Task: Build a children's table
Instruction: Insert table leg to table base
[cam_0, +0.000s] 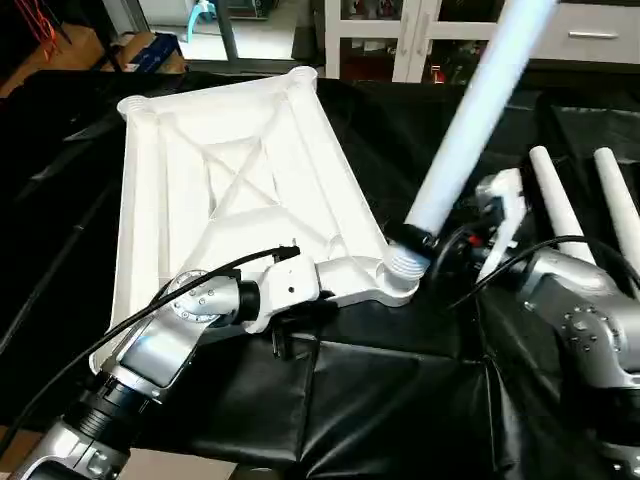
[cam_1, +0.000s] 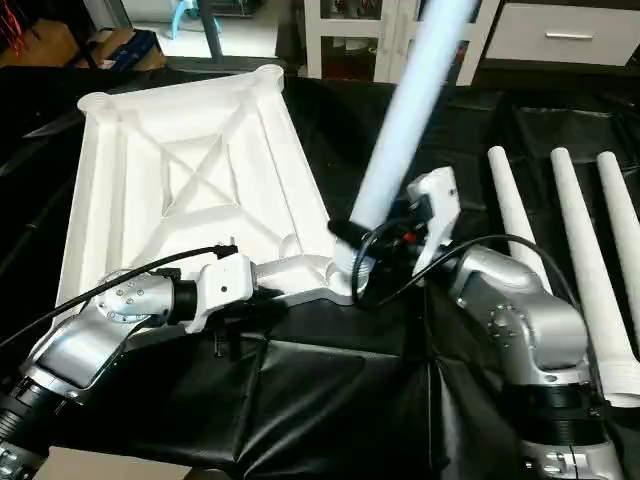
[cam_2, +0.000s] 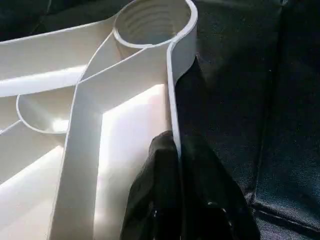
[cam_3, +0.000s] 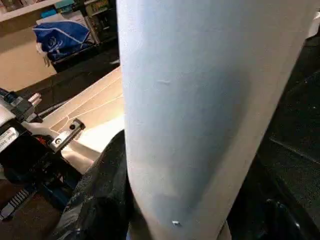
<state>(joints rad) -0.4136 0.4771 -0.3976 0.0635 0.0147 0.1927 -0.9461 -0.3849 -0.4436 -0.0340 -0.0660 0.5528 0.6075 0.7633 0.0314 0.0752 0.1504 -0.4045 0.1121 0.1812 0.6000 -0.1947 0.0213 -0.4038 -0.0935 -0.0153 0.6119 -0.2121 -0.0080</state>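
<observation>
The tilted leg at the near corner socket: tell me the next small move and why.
Probably stand the leg upright over the socket before twisting it in. Its threaded end sits at the socket while the tube leans. The right gripper holds it low, and the left gripper pinches the tabletop rim.

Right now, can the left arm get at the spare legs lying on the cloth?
Probably not: the left pincer is clamped on the tabletop's rim, and the spare legs lie beyond the right arm and its held leg.

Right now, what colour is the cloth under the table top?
Black. The cloth under the white table top shows best in the right eye view.
</observation>
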